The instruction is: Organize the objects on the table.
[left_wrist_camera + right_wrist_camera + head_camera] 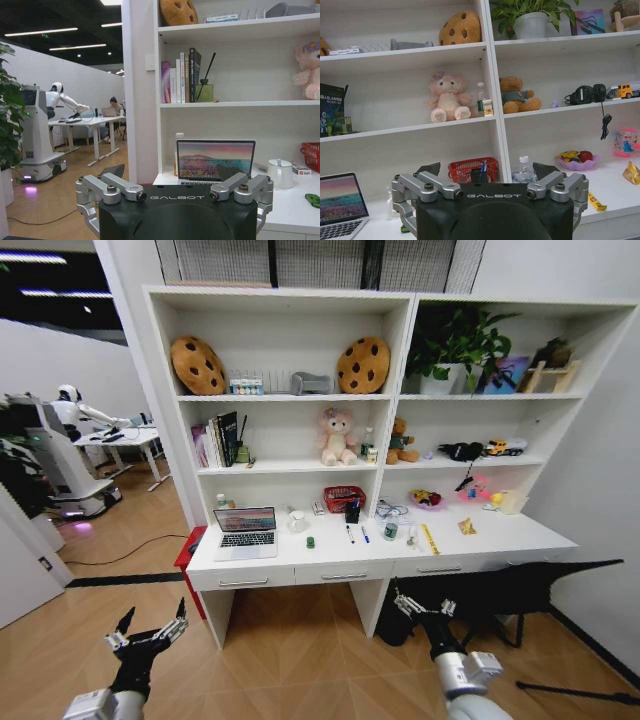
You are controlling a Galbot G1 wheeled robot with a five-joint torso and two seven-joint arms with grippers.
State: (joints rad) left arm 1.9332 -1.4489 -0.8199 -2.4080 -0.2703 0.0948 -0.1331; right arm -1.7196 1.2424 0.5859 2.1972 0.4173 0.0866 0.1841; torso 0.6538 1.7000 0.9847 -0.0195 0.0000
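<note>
Approach seems the step in hand: left gripper (pixel 150 630) and right gripper (pixel 422 607), both spread and empty, hang short of the table (pixel 330 558), so reaching the silver laptop (pixel 246 531) ahead calls for closing in.

The table (pixel 500 540) top looks smooth glossy white, the laptop (pixel 246 532) matt silver metal, the floor (pixel 290 660) warm wood.

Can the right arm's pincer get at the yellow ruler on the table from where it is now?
Probably not yet: the right pincer hangs open, above and in front of the table, short of the yellow ruler. Nothing blocks it.
</note>
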